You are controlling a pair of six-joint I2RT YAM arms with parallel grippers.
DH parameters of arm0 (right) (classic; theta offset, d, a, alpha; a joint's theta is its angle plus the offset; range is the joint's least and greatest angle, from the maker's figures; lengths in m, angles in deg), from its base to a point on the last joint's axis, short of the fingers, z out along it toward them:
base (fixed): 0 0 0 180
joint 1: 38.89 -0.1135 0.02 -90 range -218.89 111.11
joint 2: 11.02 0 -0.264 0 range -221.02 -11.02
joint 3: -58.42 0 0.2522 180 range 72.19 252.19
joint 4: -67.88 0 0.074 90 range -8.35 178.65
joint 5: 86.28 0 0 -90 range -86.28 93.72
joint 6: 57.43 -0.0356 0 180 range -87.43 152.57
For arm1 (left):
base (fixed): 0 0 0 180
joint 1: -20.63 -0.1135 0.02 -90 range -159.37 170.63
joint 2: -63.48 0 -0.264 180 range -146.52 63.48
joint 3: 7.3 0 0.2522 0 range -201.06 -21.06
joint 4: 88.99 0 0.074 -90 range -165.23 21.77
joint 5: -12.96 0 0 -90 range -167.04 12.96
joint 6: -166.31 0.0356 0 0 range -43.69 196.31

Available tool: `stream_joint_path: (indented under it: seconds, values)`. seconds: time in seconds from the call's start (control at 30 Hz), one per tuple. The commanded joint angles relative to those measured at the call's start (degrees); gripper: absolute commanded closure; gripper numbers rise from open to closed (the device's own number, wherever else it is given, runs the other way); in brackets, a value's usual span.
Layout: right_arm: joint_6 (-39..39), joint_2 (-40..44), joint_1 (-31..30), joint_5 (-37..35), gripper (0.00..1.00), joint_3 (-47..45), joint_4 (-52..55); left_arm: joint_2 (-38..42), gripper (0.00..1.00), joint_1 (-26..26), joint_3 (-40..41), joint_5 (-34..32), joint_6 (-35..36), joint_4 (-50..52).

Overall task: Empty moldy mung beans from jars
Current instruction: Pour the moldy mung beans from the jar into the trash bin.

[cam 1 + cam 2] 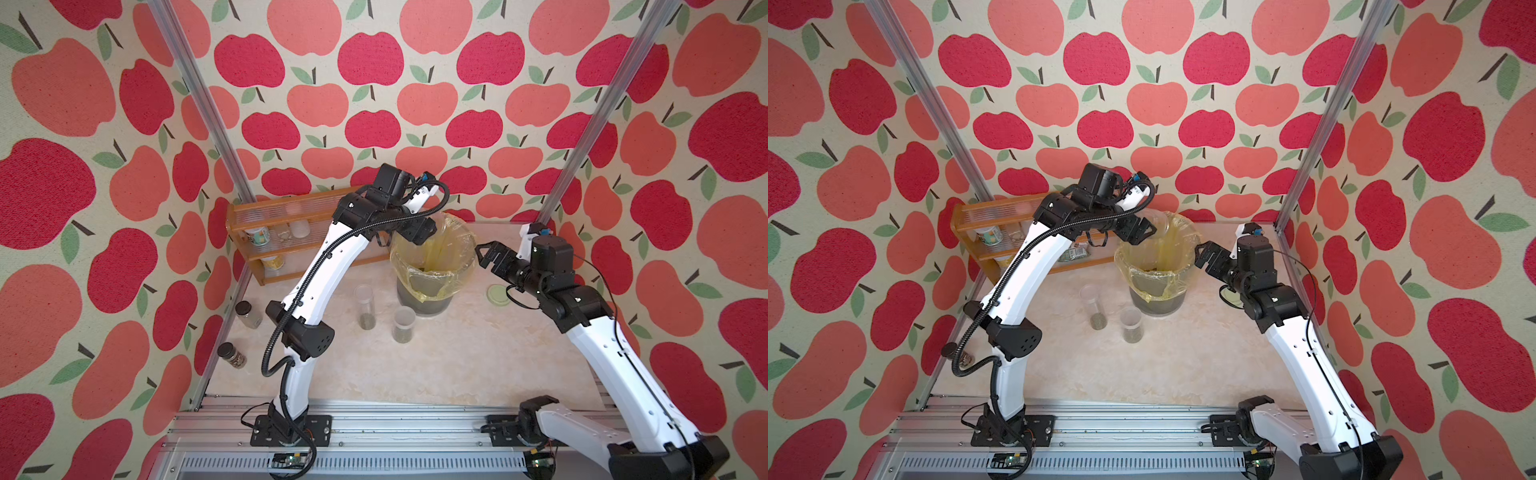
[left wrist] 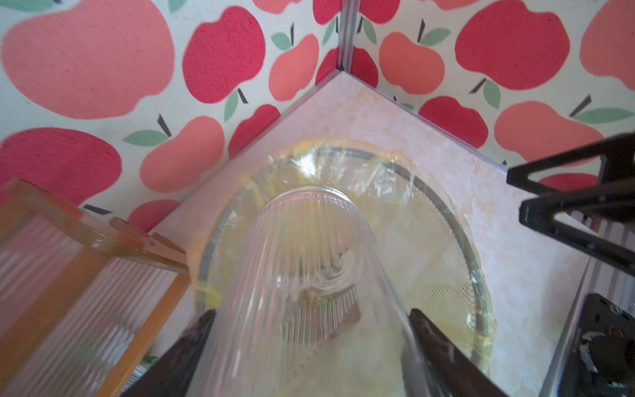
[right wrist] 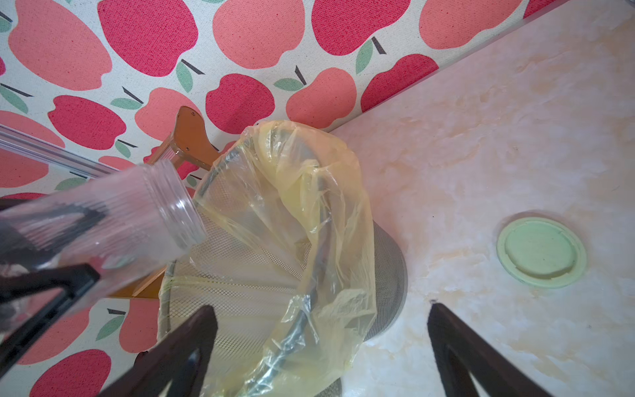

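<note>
Tall jar [image 1: 365, 306], short jar [image 1: 404, 324] (upright) before bin [image 1: 420, 302]; nearer tabletop [image 1: 415, 374] bare

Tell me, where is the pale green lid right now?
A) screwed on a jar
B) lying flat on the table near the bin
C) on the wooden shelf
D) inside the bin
B: the pale green lid lies flat on the table, beside the lined bin and apart from it.

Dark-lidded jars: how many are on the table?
2, both by the left edge of the table: the farther dark-lidded jar toward the rack, the nearer dark-lidded jar toward the front. The left arm may hide others.
</note>
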Motion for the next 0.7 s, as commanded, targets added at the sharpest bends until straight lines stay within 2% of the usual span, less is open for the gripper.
stream_joint_path:
  seconds: [0.0, 0.07, 0.13, 0.17, 0.23, 0.33, 0.4, 0.47, 0.53, 0.6, 0.67]
  values:
    - [0.1, 1.1, 0.3, -0.8, 0.01, -1.2, -0.2, 0.9, 0.4, 3.5, -0.5, -2.6, 0.3, 3.3]
    - [-0.1, 1.7, 0.3, -1.0, 0.01, -2.0, -0.2, 5.5, 0.39, 4.7, 8.9, -4.0, 0.5, -2.2]
    - [0.0, 1.8, 0.2, -0.9, 0.01, -2.1, -0.1, 8.7, 0.39, 3.1, 16.3, -2.5, -0.4, -7.9]
    - [0.0, 1.8, 0.3, -0.9, 0.01, -2.2, -0.1, 8.4, 0.39, 1.6, 16.0, -1.4, -1.1, -8.0]
    - [0.1, 1.4, 0.3, -0.6, 0.01, -1.8, 0.0, 4.8, 0.4, -0.8, 9.4, 0.4, -1.9, -4.0]
    - [0.3, 1.2, 0.3, -0.5, 0.01, -1.3, 0.0, 0.5, 0.41, 0.3, -0.6, -0.9, -0.9, 2.5]
    - [0.3, 1.4, 0.4, -0.6, 0.01, -1.2, 0.1, 1.5, 0.41, 2.3, -0.2, -2.8, -0.5, 3.0]
    - [0.3, 1.7, 0.4, -1.0, 0.01, -1.4, 0.2, 5.0, 0.39, 3.4, 6.3, -3.2, -0.4, -1.0]
    - [0.1, 1.7, 0.4, -1.1, 0.01, -1.9, 0.1, 8.2, 0.38, 1.9, 13.3, -1.5, -0.9, -7.0]
    - [0.1, 1.4, 0.4, -0.7, 0.01, -1.9, 0.0, 5.7, 0.39, -1.2, 10.3, 1.3, -2.4, -5.2]
    - [0.0, 1.1, 0.4, -0.4, 0.01, -1.6, 0.1, 0.2, 0.41, -2.2, 0.9, 1.3, -3.1, 2.7]
